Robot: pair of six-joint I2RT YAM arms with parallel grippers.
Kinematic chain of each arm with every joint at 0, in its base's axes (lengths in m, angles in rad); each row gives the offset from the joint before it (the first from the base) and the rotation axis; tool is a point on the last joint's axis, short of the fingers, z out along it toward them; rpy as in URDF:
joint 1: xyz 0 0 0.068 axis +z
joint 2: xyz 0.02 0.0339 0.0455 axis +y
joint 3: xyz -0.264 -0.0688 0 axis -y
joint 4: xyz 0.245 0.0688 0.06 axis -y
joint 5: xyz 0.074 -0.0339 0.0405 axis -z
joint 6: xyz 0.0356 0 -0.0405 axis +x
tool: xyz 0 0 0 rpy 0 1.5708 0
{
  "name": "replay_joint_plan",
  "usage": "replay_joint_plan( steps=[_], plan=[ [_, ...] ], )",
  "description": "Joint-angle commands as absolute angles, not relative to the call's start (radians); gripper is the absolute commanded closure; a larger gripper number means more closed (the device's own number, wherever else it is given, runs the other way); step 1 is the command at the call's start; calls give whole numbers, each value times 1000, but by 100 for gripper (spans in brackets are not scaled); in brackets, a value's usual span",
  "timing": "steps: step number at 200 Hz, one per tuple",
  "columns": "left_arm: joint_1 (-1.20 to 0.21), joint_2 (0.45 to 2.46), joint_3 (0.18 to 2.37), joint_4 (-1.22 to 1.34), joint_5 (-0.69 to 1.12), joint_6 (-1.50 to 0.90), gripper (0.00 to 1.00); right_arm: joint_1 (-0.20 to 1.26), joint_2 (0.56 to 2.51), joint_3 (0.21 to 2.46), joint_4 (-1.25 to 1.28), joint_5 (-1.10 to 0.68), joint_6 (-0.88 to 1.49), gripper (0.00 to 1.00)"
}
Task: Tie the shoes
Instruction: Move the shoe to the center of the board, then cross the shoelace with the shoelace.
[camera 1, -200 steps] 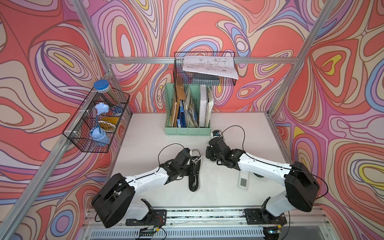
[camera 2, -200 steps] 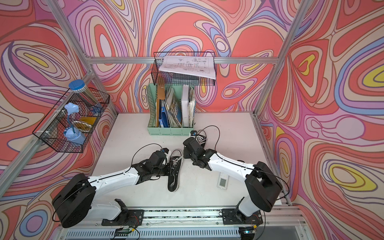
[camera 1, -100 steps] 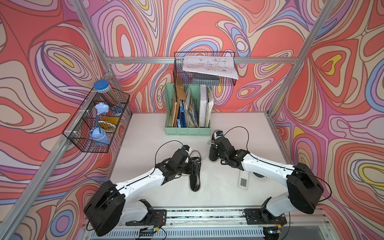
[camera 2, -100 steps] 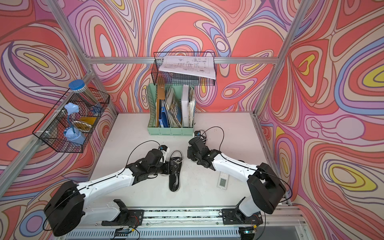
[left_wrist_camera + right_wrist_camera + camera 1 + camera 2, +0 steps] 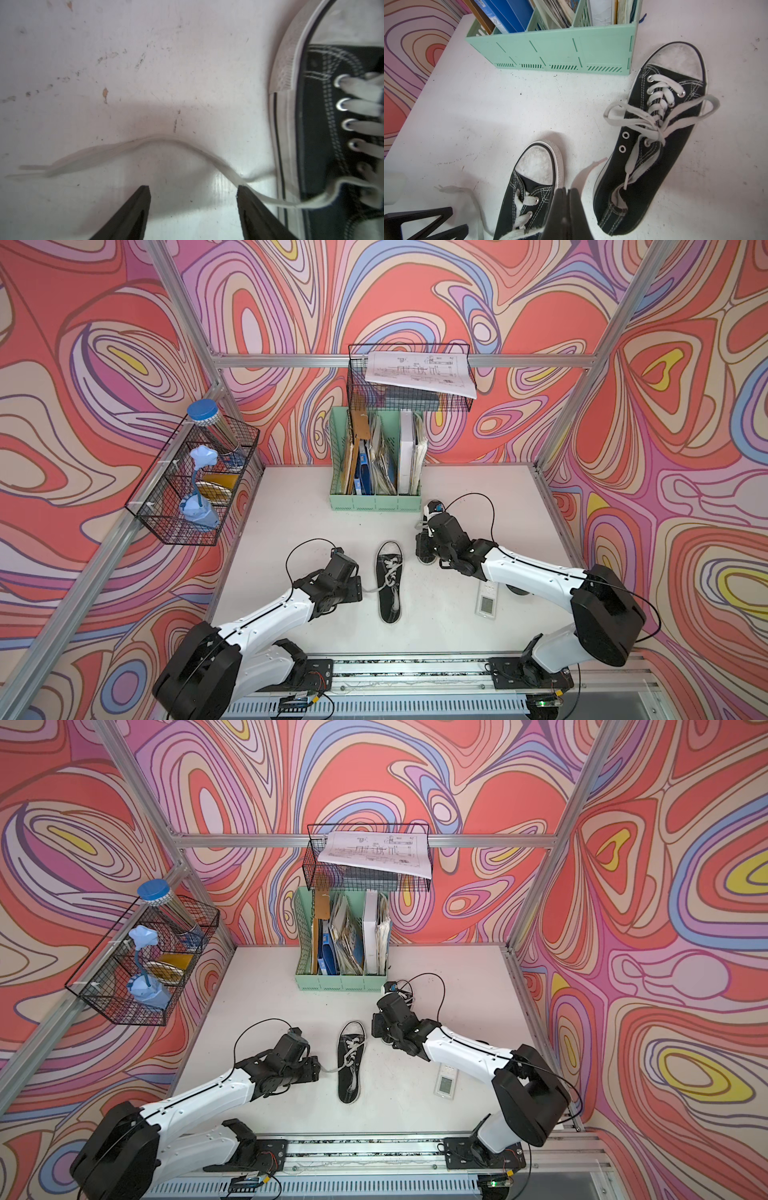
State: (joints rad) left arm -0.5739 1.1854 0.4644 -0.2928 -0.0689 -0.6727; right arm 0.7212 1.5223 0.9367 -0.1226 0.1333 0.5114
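A scuffed white tabletop sits inside swirling pink-and-orange walls. At frame centre in both top views lies a black canvas sneaker. Its loose white lace trails past the left gripper, whose jaws stand apart, holding nothing. The right gripper is closed near the bow-tied second sneaker. A regrasp likely goes best with the lace centred between the fingers. Behind, a mint-green file organiser holds folders and papers. At left, a black wire basket holds a blue-lidded jar.

White arms; black joints, cables
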Motion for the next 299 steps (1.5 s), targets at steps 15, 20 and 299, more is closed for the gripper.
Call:
replay_joint_plan(
  steps=[15,20,299],
  plan=[
    [-568,1287,498,-211,-99,-683,32,718,1547,957,-116,103,490,100],
    [-569,1295,497,-201,-105,-683,31,718,1547,955,-116,102,492,100],
    [-508,977,589,-274,-235,-498,100,717,1391,1049,-26,-22,342,100]
  ],
)
